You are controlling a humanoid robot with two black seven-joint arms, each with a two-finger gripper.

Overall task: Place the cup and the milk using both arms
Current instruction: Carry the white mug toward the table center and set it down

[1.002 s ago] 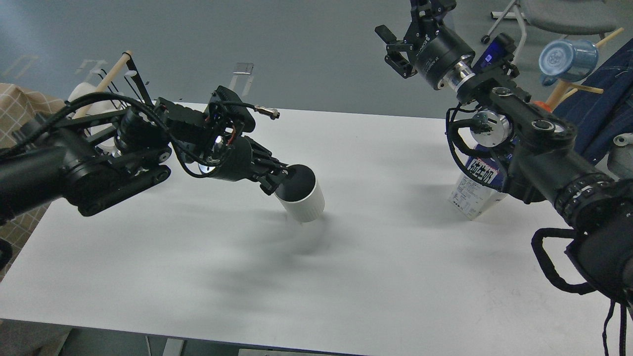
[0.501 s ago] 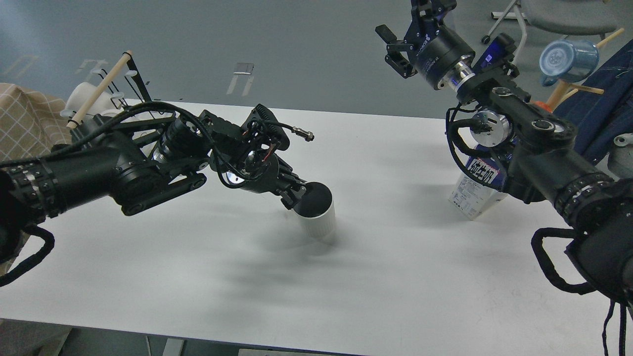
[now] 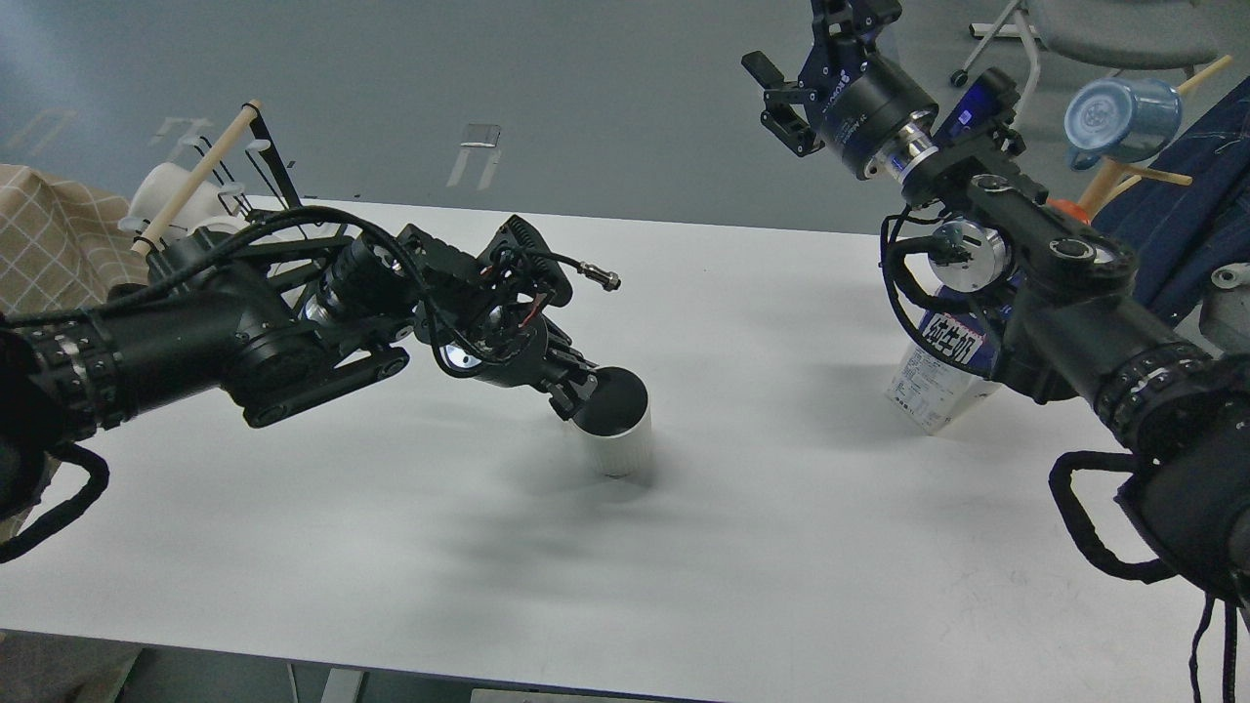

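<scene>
We see our left pincer (image 3: 578, 392) holding the rim of the white cup (image 3: 617, 434). The cup stands upright near the middle of the white table (image 3: 684, 586). One finger seems to be inside the cup and one outside, so the pincer is closed on the rim. The inside of the cup looks dark (we cannot tell if there is anything in it). The outside of the cup is white with thin lines running up and down. Its bottom looks to be at the table, with a dark shadow around it.

The milk carton (image 3: 936, 369) stands on the right side of the table, well apart from the cup. It is white and blue with dark letters on a white label. It leans a bit, and our right arm covers its top part, so we cannot see if it is open or closed.

Our right pincer (image 3: 781, 98) is up high, far above the table and away from the carton. Its two fingers are spread apart and hold nothing.

Past the right edge of the table a blue mug (image 3: 1121, 117) hangs on a wooden peg of a rack (image 3: 1123, 176). Its closed bottom faces us, so we cannot see inside it. At the far left corner there is another wooden stick (image 3: 200, 174) with white things near it that we cannot make out.
</scene>
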